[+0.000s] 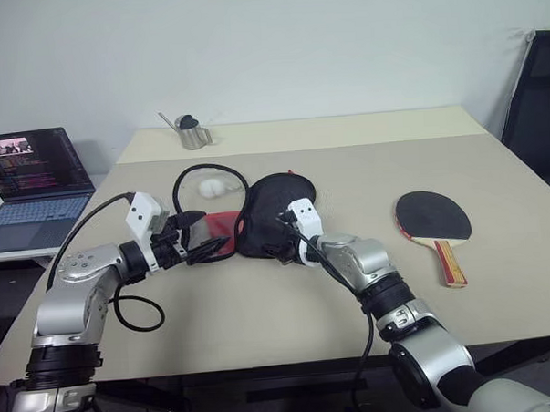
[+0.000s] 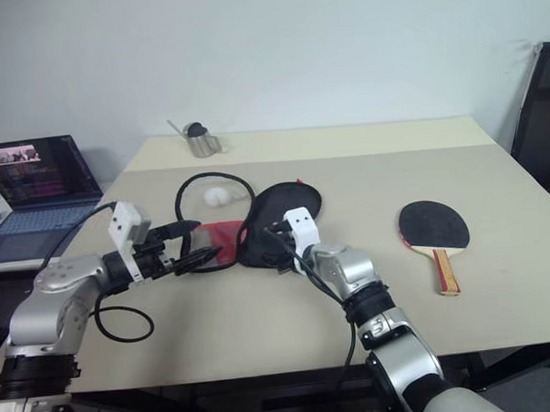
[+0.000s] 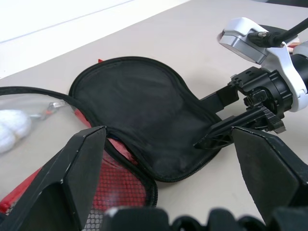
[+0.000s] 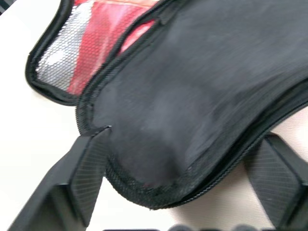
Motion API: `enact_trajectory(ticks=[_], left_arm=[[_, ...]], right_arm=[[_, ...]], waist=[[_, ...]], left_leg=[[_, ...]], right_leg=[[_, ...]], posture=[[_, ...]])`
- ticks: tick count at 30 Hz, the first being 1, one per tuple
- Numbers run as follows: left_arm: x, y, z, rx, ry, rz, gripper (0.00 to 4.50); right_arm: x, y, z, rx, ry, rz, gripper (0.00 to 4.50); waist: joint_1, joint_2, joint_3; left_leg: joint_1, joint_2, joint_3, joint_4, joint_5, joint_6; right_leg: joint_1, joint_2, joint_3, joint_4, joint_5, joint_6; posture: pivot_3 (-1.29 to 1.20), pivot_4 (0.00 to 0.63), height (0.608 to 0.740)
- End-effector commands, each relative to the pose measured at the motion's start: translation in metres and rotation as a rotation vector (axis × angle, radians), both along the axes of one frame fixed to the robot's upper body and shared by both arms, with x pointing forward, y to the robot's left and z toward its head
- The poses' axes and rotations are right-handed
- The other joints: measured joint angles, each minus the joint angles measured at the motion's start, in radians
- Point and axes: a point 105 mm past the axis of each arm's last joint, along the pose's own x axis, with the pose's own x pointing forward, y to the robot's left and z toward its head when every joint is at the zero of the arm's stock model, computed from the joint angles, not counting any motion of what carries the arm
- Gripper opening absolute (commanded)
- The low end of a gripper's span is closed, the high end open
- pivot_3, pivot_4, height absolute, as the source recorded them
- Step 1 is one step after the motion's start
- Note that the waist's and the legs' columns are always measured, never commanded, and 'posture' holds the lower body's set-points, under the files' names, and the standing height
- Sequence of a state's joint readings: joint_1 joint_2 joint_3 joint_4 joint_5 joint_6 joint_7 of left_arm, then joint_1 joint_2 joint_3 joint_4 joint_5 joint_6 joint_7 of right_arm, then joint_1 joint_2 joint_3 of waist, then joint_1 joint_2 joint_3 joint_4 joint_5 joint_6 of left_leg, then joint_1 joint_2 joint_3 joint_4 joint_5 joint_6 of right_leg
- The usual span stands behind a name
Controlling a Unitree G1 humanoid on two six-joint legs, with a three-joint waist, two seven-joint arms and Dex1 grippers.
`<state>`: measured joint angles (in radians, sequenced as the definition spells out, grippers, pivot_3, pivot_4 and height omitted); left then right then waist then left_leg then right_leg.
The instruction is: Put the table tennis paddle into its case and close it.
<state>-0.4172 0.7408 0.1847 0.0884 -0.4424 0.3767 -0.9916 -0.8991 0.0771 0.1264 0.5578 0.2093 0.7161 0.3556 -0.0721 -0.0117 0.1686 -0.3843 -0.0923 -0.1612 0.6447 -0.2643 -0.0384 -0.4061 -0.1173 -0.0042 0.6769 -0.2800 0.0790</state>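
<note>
Between the right gripper's (image 4: 168,192) spread fingers lay the black edge of the case (image 1: 274,215).
It looked ready to pinch one flap, while the left gripper (image 1: 193,243), fingers wide, waited near the red end. One paddle (image 1: 435,222) lay well apart; one case, two grippers.

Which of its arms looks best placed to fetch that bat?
Probably the right. The table tennis paddle lies on the robot's right, beyond the right gripper now straddling the case edge; the left gripper is across the case.
</note>
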Motion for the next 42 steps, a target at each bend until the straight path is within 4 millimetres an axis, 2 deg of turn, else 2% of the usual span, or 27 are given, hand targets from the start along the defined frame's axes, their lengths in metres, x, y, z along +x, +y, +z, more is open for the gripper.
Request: enact_trajectory(ticks=[1, 4, 10, 17, 27, 33, 38, 42], left_arm=[[0.001, -0.001, 0.012, 0.007, -0.056, -0.006, 4.5], [0.001, 0.0, 0.012, 0.015, -0.058, -0.004, 4.5], [0.001, -0.005, 0.012, 0.031, -0.06, -0.031, 4.5], [-0.004, -0.027, 0.004, 0.063, -0.032, -0.137, 4.5], [-0.016, -0.068, -0.005, 0.061, -0.004, -0.307, 4.5], [-0.02, -0.083, -0.01, 0.067, 0.007, -0.37, 4.5], [-0.027, -0.095, -0.013, 0.072, 0.023, -0.434, 4.5], [-0.028, -0.099, -0.014, 0.074, 0.025, -0.452, 4.5]], right_arm=[[0.003, 0.009, 0.017, 0.007, -0.071, 0.012, 3.17], [0.006, 0.007, 0.016, 0.01, -0.071, -0.015, 2.11], [0.017, -0.013, 0.015, 0.064, -0.01, -0.132, 0.02], [0.014, -0.059, 0.004, 0.098, 0.088, -0.24, 0.02], [-0.018, -0.125, -0.013, 0.019, 0.161, -0.312, 0.02], [-0.031, -0.148, -0.015, -0.027, 0.185, -0.32, 0.02], [-0.05, -0.17, -0.018, -0.085, 0.217, -0.3, 0.02], [-0.055, -0.183, -0.019, -0.112, 0.226, -0.309, 0.02]], waist=[[-0.001, 0.0, 0.0], [-0.004, 0.0, 0.0], [-0.006, 0.0, 0.0], [-0.005, 0.0, 0.0], [0.015, 0.0, 0.0], [0.029, -0.001, 0.0], [0.041, -0.001, -0.001], [0.042, -0.002, -0.001]], left_leg=[[0.0, 0.0, 0.0, 0.0, 0.0, 0.0], [0.0, 0.0, 0.0, 0.0, 0.0, 0.0], [0.0, 0.0, 0.0, 0.0, 0.0, 0.0], [0.0, 0.0, 0.0, 0.0, 0.0, 0.0], [0.0, 0.0, 0.001, 0.0, 0.0, 0.0], [0.0, 0.0, 0.001, 0.0, 0.0, 0.001], [0.0, 0.0, 0.001, 0.001, 0.0, 0.001], [0.0, 0.0, 0.001, 0.001, -0.001, 0.003]], right_leg=[[0.0, 0.0, 0.0, 0.001, 0.0, 0.0], [-0.001, 0.0, 0.0, 0.001, 0.0, 0.0], [-0.001, 0.0, 0.001, 0.001, 0.0, 0.0], [-0.001, 0.0, 0.001, 0.001, 0.0, 0.0], [0.0, 0.0, 0.002, 0.001, 0.0, 0.0], [0.001, 0.0, 0.001, 0.001, 0.0, 0.0], [0.001, 0.0, 0.0, 0.0, 0.0, 0.0], [0.002, 0.0, 0.0, -0.001, 0.0, 0.0]], posture=[[0.0, 0.15, 0.74], [0.0, 0.15, 0.74], [0.0, 0.15, 0.74], [0.0, 0.15, 0.74], [0.0, 0.15, 0.74], [0.0, 0.15, 0.74], [0.0, 0.15, 0.74], [0.0, 0.15, 0.74]])
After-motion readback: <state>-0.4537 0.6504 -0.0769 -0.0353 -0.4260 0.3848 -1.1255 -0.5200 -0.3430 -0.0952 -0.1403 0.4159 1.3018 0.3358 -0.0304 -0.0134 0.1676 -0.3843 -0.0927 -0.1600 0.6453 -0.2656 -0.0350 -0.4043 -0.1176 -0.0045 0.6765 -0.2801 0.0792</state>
